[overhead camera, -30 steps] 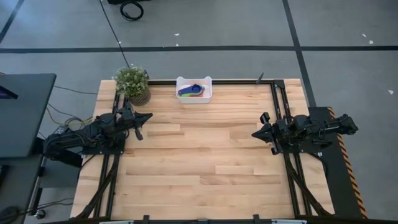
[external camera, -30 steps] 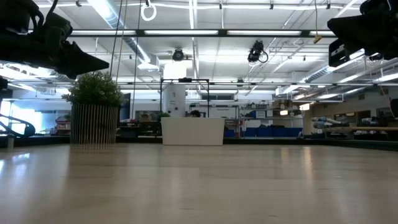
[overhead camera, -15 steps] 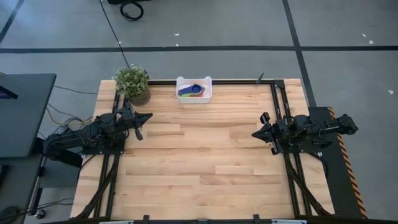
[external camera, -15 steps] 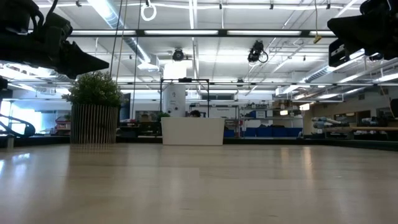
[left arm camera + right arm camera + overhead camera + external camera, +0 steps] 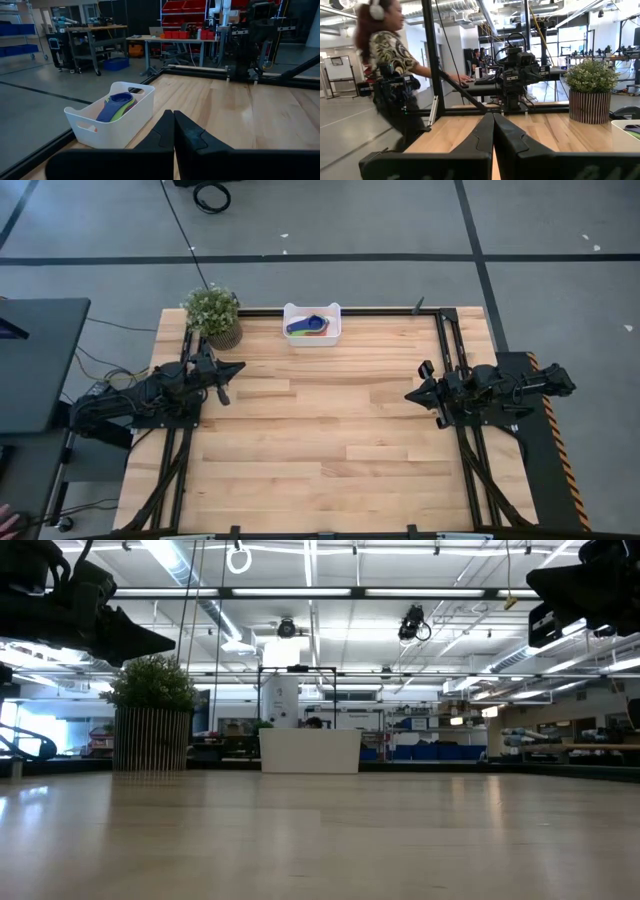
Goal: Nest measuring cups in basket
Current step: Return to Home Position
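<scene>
The 2 arms are staying still at the table's sides, the left gripper [image 5: 238, 367] and right gripper [image 5: 409, 394] pinched shut and empty, and the cups [image 5: 306, 325] are sitting in the basket [image 5: 337, 321], so the job is looking done.

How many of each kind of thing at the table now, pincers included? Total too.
Basket: 1
Nested stack of measuring cups: 1, in the basket; single cups cannot be counted
Potted plant: 1
Pincers: 2, left pincer and right pincer, both shut and empty
Total: 5
</scene>
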{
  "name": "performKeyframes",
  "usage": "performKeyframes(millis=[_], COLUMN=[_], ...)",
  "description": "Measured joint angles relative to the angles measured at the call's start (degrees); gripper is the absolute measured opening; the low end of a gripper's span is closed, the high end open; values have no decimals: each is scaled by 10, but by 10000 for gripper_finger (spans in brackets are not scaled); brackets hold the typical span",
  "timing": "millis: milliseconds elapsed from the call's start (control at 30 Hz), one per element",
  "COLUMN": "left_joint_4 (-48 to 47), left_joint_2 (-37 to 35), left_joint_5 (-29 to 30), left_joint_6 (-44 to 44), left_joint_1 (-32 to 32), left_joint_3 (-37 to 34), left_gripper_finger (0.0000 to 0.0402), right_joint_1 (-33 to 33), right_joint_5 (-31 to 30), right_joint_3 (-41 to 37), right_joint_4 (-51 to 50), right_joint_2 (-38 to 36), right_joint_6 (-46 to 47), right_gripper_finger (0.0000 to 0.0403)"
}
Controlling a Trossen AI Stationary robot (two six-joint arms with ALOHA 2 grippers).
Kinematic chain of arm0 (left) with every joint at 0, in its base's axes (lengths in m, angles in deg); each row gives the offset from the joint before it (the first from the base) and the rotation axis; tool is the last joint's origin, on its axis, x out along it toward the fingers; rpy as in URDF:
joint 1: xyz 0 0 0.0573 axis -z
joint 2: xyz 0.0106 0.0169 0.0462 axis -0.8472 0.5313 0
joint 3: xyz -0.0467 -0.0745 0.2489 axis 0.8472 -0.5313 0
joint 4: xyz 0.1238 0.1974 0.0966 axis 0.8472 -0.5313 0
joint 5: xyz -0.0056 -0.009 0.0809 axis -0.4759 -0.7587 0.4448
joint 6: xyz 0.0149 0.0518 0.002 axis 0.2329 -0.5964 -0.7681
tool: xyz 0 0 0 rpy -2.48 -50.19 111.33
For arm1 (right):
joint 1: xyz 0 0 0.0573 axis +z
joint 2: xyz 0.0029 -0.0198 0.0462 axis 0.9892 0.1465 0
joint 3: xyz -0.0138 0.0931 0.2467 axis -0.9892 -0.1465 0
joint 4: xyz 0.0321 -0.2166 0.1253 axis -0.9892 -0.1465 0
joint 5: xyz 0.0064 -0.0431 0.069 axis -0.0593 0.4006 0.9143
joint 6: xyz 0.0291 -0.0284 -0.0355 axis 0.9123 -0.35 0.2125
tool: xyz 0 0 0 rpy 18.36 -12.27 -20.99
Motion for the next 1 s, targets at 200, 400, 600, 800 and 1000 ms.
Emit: performKeyframes(millis=[200,400,600,800,1000], left_joint_4=[0,0,0,0,0], left_joint_2=[0,0,0,0,0], left_joint_5=[0,0,0,0,0], left_joint_6=[0,0,0,0,0], left_joint_1=[0,0,0,0,0], left_joint_3=[0,0,0,0,0], left_gripper_finger=[2,2,2,2,12], right_joint_1=[0,0,0,0,0], right_joint_5=[0,0,0,0,0], right_joint_3=[0,0,0,0,0], right_joint_4=[0,0,0,0,0], right_joint_2=[0,0,0,0,0], right_joint_6=[0,0,0,0,0], right_gripper_finger=[14,14,14,14,14])
